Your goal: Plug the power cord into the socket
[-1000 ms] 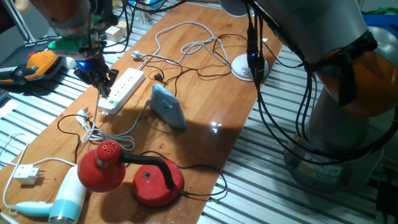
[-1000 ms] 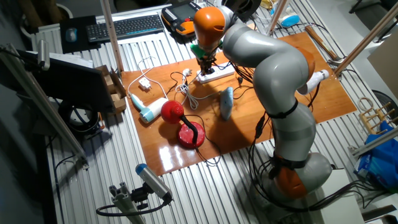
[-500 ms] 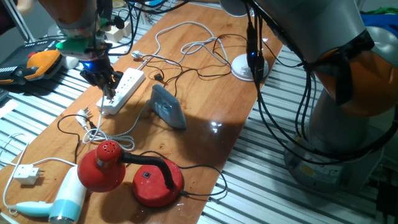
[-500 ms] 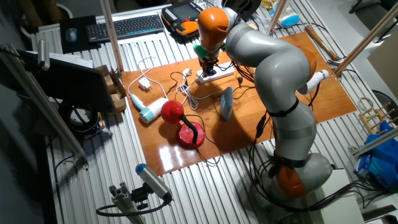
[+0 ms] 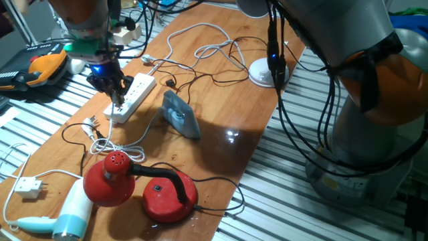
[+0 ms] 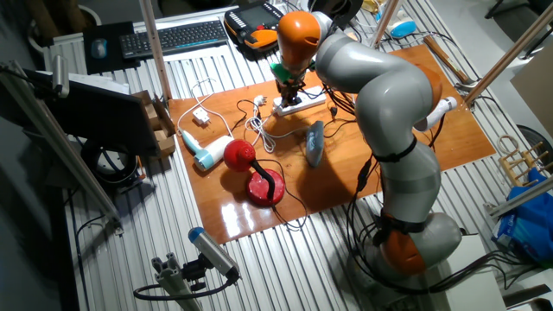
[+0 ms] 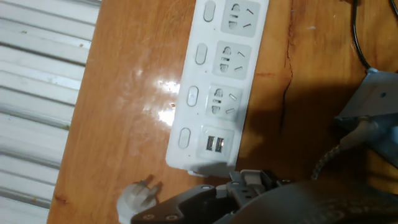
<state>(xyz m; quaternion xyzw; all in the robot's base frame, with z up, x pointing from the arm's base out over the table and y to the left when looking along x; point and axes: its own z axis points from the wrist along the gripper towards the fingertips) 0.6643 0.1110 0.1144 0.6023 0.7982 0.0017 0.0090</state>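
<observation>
One long white power strip (image 5: 131,98), one blue iron (image 5: 181,114), two red round lamp parts (image 5: 140,185), one white-and-teal hairdryer (image 5: 61,218).

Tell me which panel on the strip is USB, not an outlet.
On the power strip, the end panel nearest the gripper: two small USB slots, while the others have pin holes.

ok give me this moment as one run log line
gripper: above power strip end | jaws: unclear | black cord plug: not seen in hand | outlets: all empty

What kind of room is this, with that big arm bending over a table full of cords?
Most likely a robotics lab or test bench. A large grey-and-orange robot arm works over a wooden table, with a computer keyboard behind it and metal frame poles around the edge.
</observation>
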